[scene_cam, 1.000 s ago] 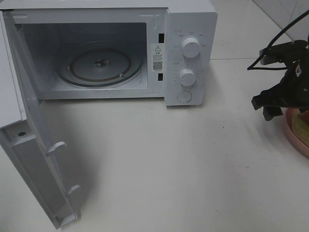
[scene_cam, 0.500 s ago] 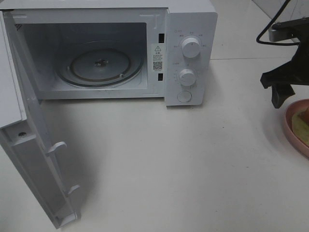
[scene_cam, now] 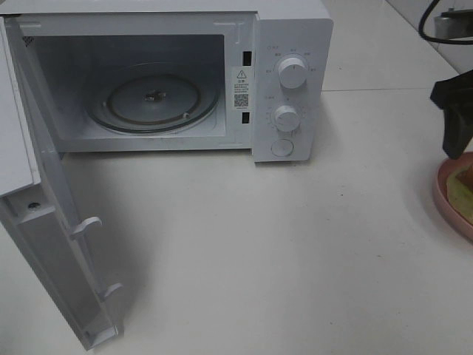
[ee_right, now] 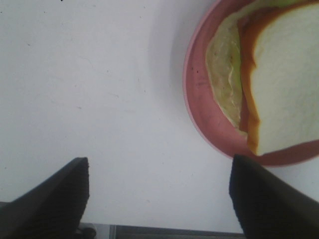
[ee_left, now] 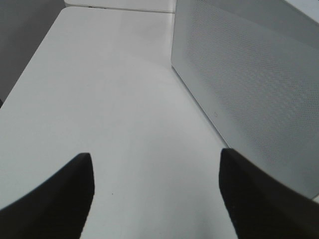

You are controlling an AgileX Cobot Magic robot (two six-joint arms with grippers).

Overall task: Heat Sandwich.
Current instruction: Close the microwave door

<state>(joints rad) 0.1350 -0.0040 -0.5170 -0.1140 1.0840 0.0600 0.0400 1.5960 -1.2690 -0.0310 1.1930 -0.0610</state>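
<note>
Hovering at the right edge of the bench [scene_cam: 244,244], the right hand [ee_right: 158,199] is holding its two dark fingers [ee_right: 55,196] well apart with nothing between them, apparently so they can take the pink plate [ee_right: 199,94] by its rim. The sandwich [ee_right: 279,74] is lying flat on that plate, white bread on top with green lettuce and a red-orange layer showing at its side. The plate is sitting on the bench to the right of the microwave [scene_cam: 292,81] and well apart from it.

The microwave door [scene_cam: 52,251] is standing wide open toward the left, and the glass turntable [scene_cam: 154,100] inside is bare, which suggests the cavity is being kept ready to receive the plate.

The left hand [ee_left: 157,194] is waiting with its fingers spread and empty, beside a perforated white panel [ee_left: 254,84] that is probably the microwave's side or door; the high camera is not showing this hand at all. That camera is showing only a sliver of the plate and sandwich, whereas the right wrist camera is revealing the layers and the rim nearest the fingers. Only the high view is showing the dials [scene_cam: 293,72] and the open cavity.
</note>
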